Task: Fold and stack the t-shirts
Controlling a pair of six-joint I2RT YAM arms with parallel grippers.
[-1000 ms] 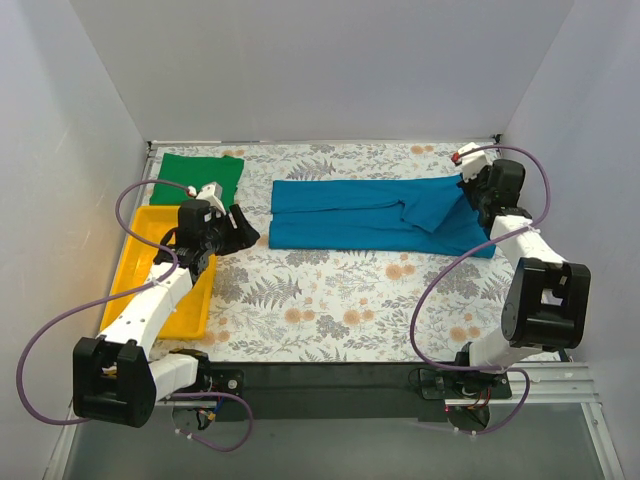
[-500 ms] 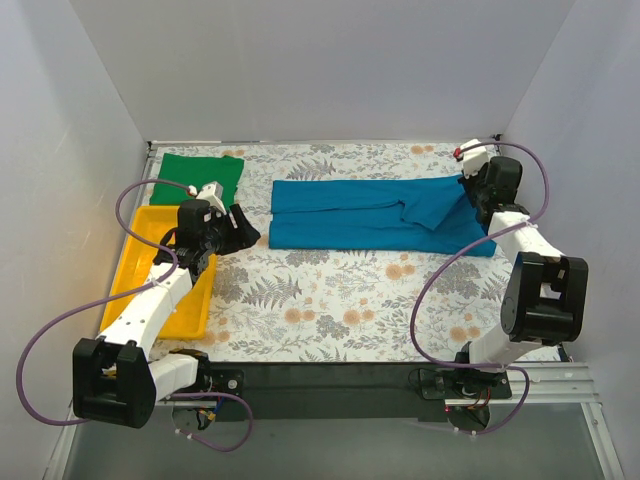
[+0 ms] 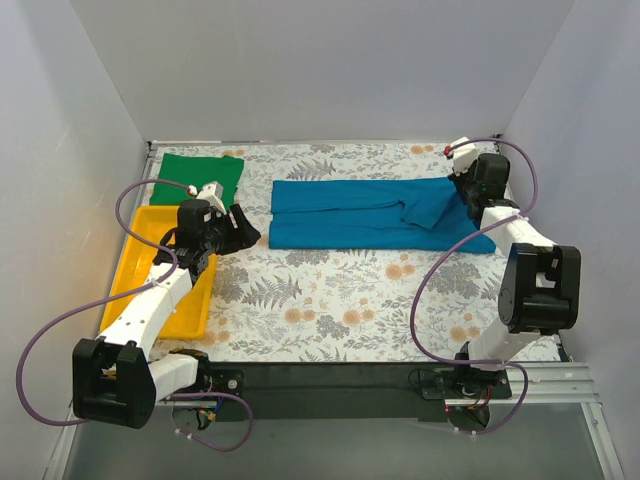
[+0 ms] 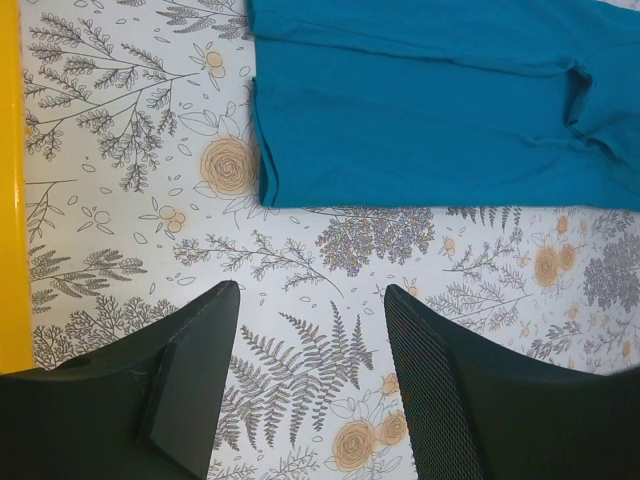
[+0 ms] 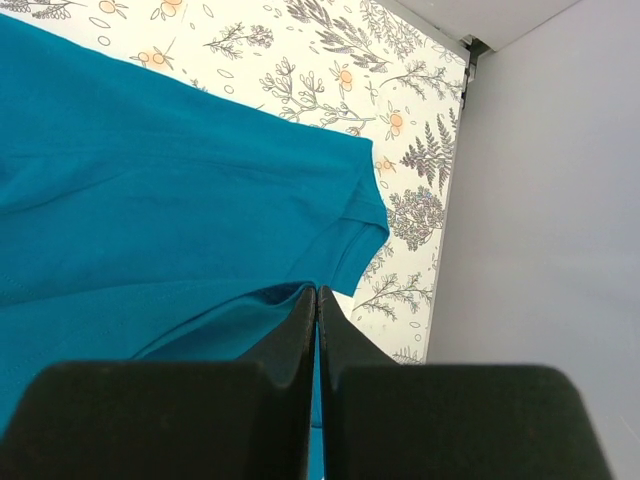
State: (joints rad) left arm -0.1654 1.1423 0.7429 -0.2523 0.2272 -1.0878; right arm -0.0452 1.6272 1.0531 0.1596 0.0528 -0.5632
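A teal-blue t-shirt (image 3: pixel 360 212) lies as a long folded band across the back of the floral table. Its left end (image 4: pixel 420 100) shows in the left wrist view, just ahead of my left gripper (image 4: pixel 312 290), whose jaws stand open over bare cloth. That left gripper (image 3: pixel 243 228) hovers a little left of the shirt. At the shirt's right end, my right gripper (image 3: pixel 464 196) is shut on a raised fold of the teal fabric (image 5: pixel 150 200), which is pinched between the closed fingers (image 5: pixel 317 290). A bright green t-shirt (image 3: pixel 200 175) lies folded at the back left corner.
A yellow tray (image 3: pixel 140 262) sits along the left side, under the left arm; its edge (image 4: pixel 8 200) shows in the left wrist view. White walls enclose the table on the left, back and right (image 5: pixel 540 200). The right gripper is close to the right wall.
My right gripper has moved a little back and to the left, taking the shirt's right end with it. The left arm has not moved.
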